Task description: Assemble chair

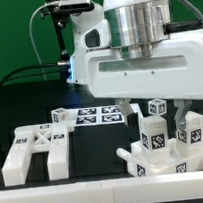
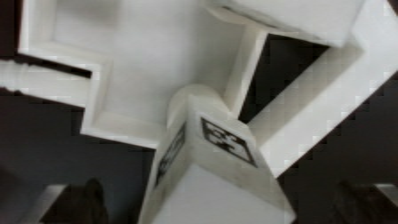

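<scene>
gripper (image 1: 157,112) spread, jaws either side of 1 upright leg (image 2: 217,150), not pinching | leg near marker board (image 1: 99,115), on its exterior view's right | frame (image 1: 39,154) on its exterior view's left

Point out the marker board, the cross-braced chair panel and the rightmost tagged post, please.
marker board (image 1: 99,115): exterior view, a printed tag near its middle.
cross-braced panel (image 1: 39,146): exterior view, where its braces cross.
rightmost tagged post (image 1: 190,131): exterior view, its front tag.
</scene>
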{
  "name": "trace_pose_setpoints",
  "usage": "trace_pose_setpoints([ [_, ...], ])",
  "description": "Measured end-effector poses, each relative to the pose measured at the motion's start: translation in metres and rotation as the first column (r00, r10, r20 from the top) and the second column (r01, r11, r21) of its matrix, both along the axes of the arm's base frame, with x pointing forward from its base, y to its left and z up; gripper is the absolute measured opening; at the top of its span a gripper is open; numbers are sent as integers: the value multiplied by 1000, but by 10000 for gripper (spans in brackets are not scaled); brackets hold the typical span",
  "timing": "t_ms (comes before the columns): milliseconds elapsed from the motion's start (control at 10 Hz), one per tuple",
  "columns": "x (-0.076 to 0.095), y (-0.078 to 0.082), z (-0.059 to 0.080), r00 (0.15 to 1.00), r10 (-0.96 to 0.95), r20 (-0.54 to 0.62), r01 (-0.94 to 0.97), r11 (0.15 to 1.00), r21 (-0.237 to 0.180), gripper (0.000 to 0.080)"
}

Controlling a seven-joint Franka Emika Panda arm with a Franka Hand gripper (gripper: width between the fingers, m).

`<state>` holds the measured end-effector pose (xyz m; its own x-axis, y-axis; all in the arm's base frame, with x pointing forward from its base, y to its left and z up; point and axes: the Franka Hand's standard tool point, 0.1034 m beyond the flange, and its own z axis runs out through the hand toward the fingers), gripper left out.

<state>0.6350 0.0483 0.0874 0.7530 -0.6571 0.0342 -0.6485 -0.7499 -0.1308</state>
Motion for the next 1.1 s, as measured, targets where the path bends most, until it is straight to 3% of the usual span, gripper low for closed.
trace_pose_setpoints([
  [300,0,-1,0,987,163,10,-163,986,-22,649],
  [400,-2,-2,-4,921,389,-4,-388,920,-52,649],
  [500,-4,-3,-7,857,515,-24,-516,856,-42,649],
  [600,-1,-3,-6,900,435,-18,-436,899,-36,649],
  [700,-1,-3,-7,901,433,-20,-434,900,-38,515],
  [800,-2,-4,-7,906,422,-20,-422,906,-36,515],
  [1000,-2,-3,-7,962,273,-28,-273,962,-22,252],
  [1100,-2,-3,-7,978,207,-32,-207,978,-16,252],
])
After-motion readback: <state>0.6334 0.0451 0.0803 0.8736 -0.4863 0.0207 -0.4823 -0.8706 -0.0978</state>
